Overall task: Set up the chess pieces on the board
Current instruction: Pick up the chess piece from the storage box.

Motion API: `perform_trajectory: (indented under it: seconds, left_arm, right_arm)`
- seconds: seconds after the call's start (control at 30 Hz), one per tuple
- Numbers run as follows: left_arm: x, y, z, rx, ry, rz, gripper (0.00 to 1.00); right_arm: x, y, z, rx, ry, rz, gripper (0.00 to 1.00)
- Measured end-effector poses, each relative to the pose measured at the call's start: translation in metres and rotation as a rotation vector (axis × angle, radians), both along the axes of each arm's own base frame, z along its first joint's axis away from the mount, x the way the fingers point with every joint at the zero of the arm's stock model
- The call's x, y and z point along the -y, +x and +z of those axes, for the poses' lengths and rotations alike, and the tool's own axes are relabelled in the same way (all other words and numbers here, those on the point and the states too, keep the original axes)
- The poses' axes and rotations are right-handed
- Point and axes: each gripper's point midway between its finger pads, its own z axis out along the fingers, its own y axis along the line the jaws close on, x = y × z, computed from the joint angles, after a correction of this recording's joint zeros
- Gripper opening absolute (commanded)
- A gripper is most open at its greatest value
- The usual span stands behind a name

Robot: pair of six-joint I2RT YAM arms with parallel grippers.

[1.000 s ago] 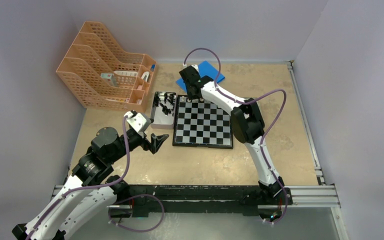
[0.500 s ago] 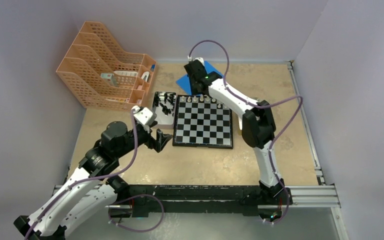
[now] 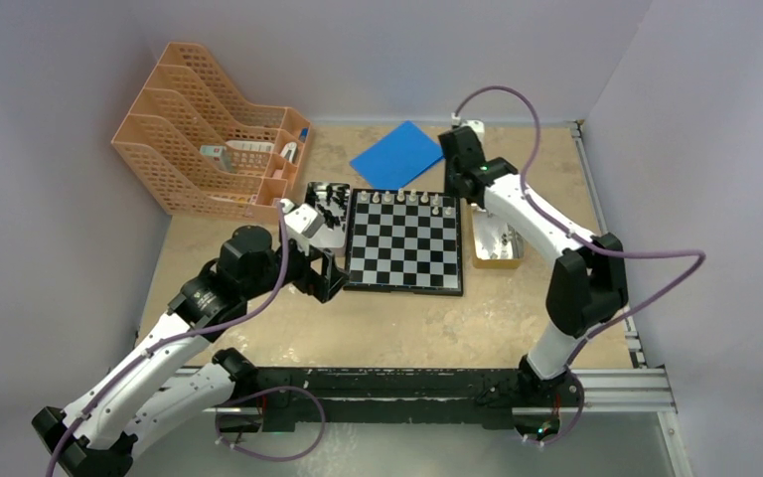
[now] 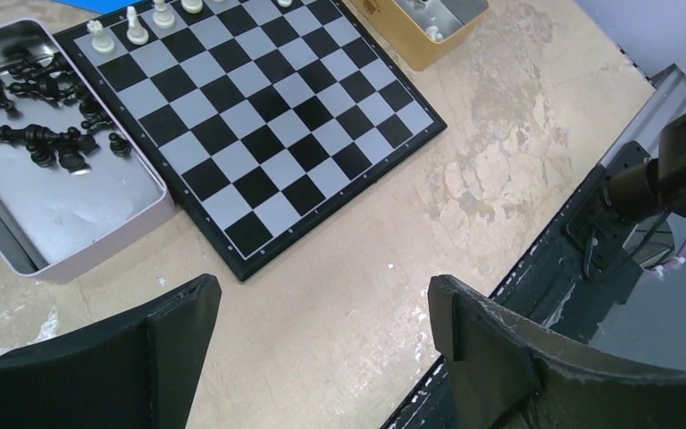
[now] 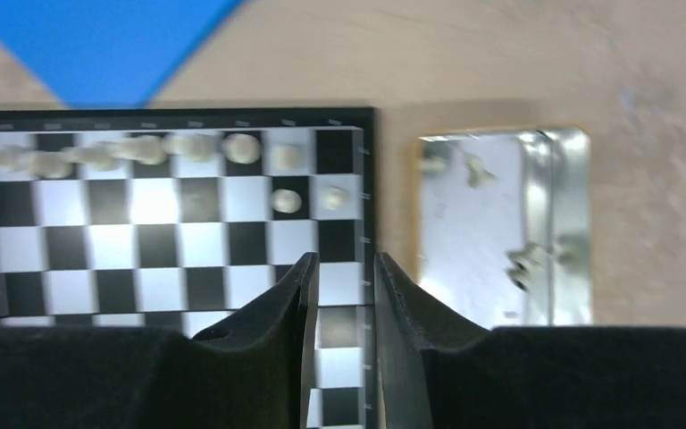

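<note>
Silver tin (image 4: 62, 214) left of the board (image 4: 259, 116) holds black chess pieces (image 4: 45, 138); gold tin (image 5: 473, 250) on its right holds white chess pieces (image 5: 527, 259). Beige surface (image 4: 500, 116), pale walls (image 3: 407, 50). Left gripper (image 4: 322, 290) is wide apart and right gripper (image 5: 346, 268) narrowly parted, both empty.

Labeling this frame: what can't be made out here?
- Right wrist view: motion blur; white pieces on the board unidentifiable by type.
- Top view: same pieces too small.
- Left wrist view: black pieces piled, overlapping, tin cut by the left edge; count unclear.

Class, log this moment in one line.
left gripper: open, empty | right gripper: slightly open, empty | white pieces: far board rows | black pieces: tin
</note>
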Motion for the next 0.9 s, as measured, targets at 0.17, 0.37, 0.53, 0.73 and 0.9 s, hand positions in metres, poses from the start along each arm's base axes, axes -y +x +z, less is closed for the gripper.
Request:
perform_trajectory:
  seconds: [0.17,0.37,0.53,0.73,0.9]
  left_arm:
    - [0.003,-0.003,0.000,-0.004,-0.008,-0.023,0.85]
    - [0.004,-0.008,-0.021,-0.033,0.007,-0.044,0.83]
    - [0.004,-0.011,-0.023,-0.041,0.010,-0.063,0.82]
    - [0.004,-0.015,-0.018,-0.022,-0.002,-0.080,0.82]
    - [0.004,-0.017,-0.013,0.003,-0.010,-0.093,0.82]
  right_arm:
    - [0.062,-0.014,-0.018,-0.045,-0.022,-0.117,0.29]
    - [0.119,-0.021,-0.043,-0.083,-0.030,-0.261,0.31]
    - [0.144,-0.029,-0.070,-0.106,-0.003,-0.359,0.31]
    - [0.146,-0.038,-0.103,-0.146,0.023,-0.430,0.32]
    - [0.149,-0.036,-0.122,-0.164,0.021,-0.495,0.32]
